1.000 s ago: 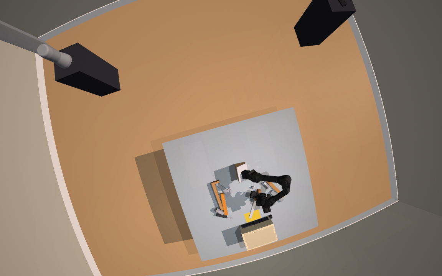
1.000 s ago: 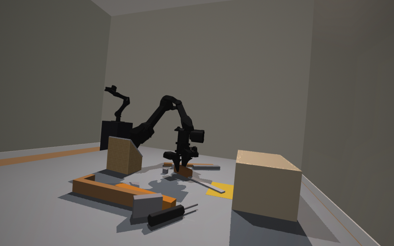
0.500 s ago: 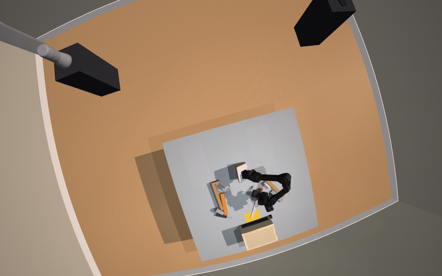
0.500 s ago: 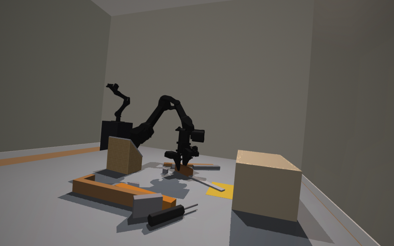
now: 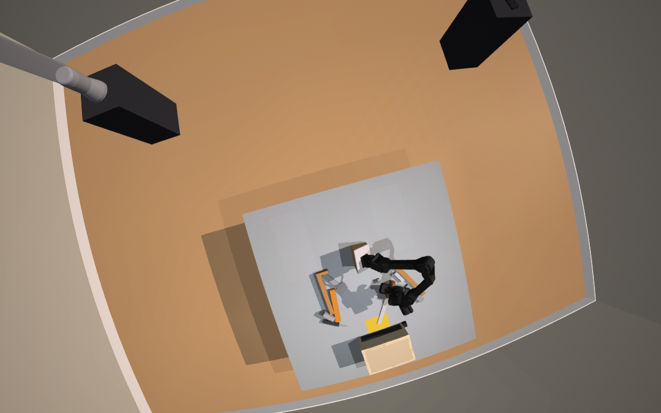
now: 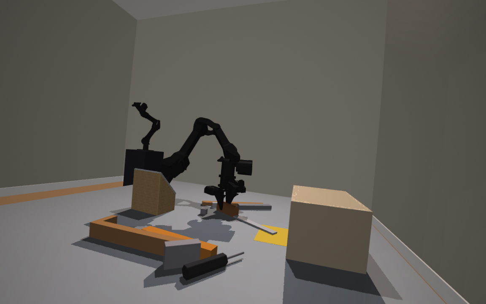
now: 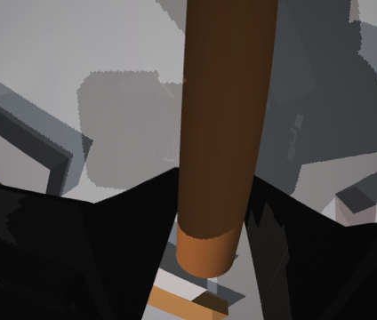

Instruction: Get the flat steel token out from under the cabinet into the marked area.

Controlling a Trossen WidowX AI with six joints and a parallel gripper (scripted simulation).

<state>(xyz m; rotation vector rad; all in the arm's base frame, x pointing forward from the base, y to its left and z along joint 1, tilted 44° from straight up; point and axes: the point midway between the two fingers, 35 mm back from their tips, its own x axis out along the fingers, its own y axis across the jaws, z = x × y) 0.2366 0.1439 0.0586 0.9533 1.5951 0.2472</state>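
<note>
My gripper (image 6: 225, 206) (image 7: 212, 180) is shut on the orange-brown handle (image 6: 232, 210) (image 7: 224, 111) of a tool with a long, thin, flat grey blade (image 5: 381, 310) (image 6: 256, 223). The fingers point down and hold the handle low over the table. The blade's tip is over the yellow marked area (image 5: 371, 327) (image 6: 271, 239), short of the cabinet front. The pale cabinet (image 5: 388, 354) (image 6: 328, 232) stands behind that area, with dark vent slots (image 5: 380, 334) along its front. I cannot see the steel token in any view.
An L-shaped orange piece (image 5: 321, 286) (image 6: 127, 233), a grey block (image 6: 181, 253) and a black-handled pronged tool (image 6: 205, 266) lie to one side. A grey bar (image 6: 255, 207) and another orange piece (image 5: 411, 281) lie on the other. A wedge-topped box (image 5: 360, 257) (image 6: 145, 192) stands near the arm's base.
</note>
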